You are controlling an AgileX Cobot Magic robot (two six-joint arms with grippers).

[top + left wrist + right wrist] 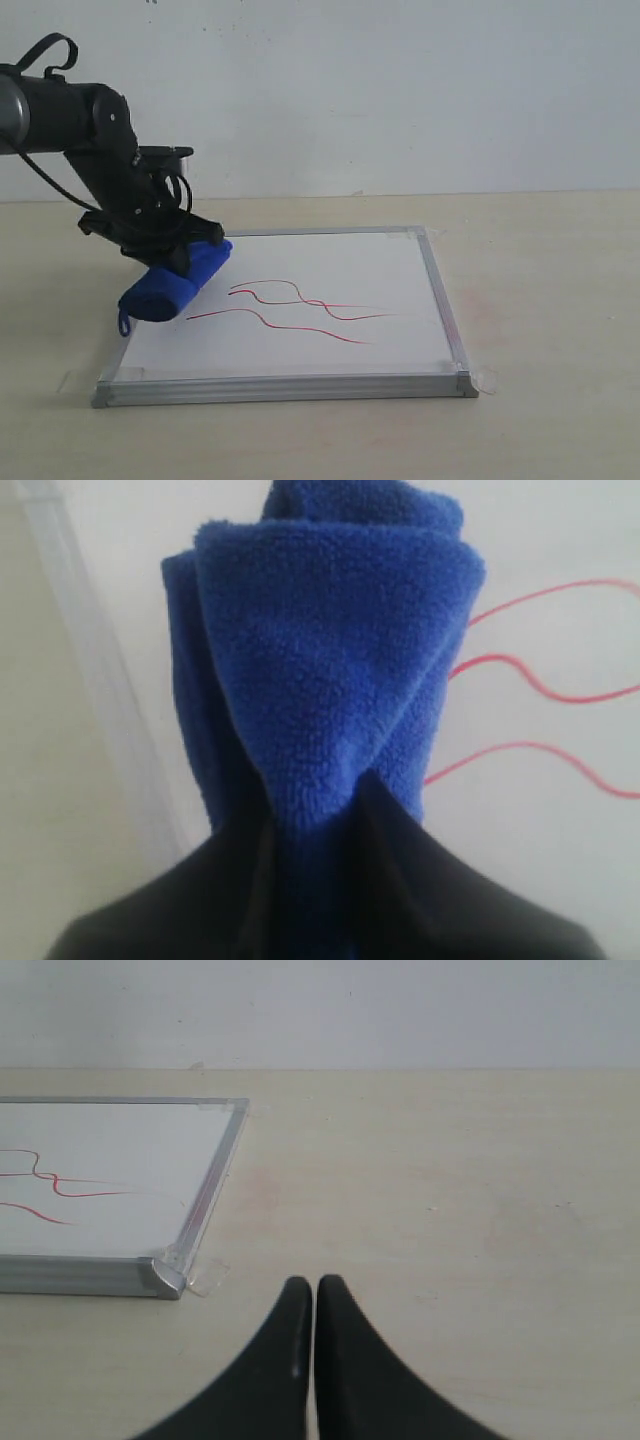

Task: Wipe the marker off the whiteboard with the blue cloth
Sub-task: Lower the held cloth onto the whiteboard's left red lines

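Observation:
The whiteboard (pixel 330 330) lies flat on the table, silver-framed, with taped corners. Red marker lines (pixel 300 310) curve across its middle; they also show in the left wrist view (pixel 545 680) and the right wrist view (pixel 50 1185). My left gripper (pixel 175 255) is shut on the blue cloth (pixel 178 283), a thick roll held a little above the board's left part, just left of the marker strokes. In the left wrist view the blue cloth (pixel 320 670) fills the frame between the black fingers (pixel 440 890). My right gripper (pixel 314 1290) is shut and holds nothing, over the table off the board's corner (pixel 165 1275).
The beige table (pixel 540 300) stretches to the right of the board and in front of it. A pale wall stands behind. Clear tape (pixel 485 380) sticks out at the board's near right corner.

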